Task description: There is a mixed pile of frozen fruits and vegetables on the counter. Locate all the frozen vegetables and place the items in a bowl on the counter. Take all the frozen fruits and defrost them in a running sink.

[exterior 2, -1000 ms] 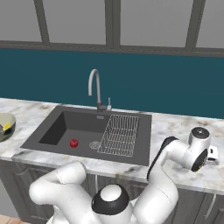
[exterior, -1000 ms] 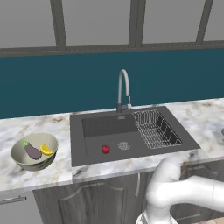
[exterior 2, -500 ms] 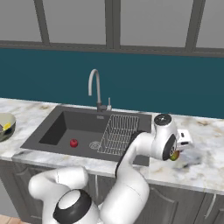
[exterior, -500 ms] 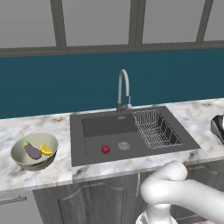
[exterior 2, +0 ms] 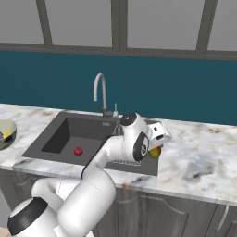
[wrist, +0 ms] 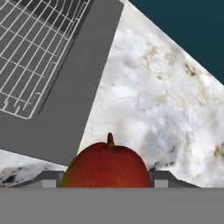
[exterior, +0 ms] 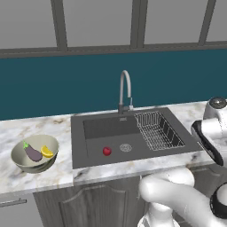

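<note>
An orange-red fruit [wrist: 107, 166] is held between the jaws of the gripper [exterior 2: 156, 147], above the marble surface [exterior 2: 199, 152] just right of the sink [exterior 2: 65, 139]. If released early, it could miss the basin and roll away.

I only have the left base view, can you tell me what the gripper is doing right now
Observer: In the hand view the gripper is shut on an orange-red fruit with a short stem.
Operator: Is it over the sink yet?
Observer: Not quite. In the right base view the fruit hangs at the sink's right edge, above the counter.
Operator: What's under it in the hand view?
Observer: Marble, with the sink's rim and the wire rack off to one side.
Operator: I see a red fruit in the basin. Confirmed?
Observer: Yes, the right base view shows it on the basin floor too.
</note>
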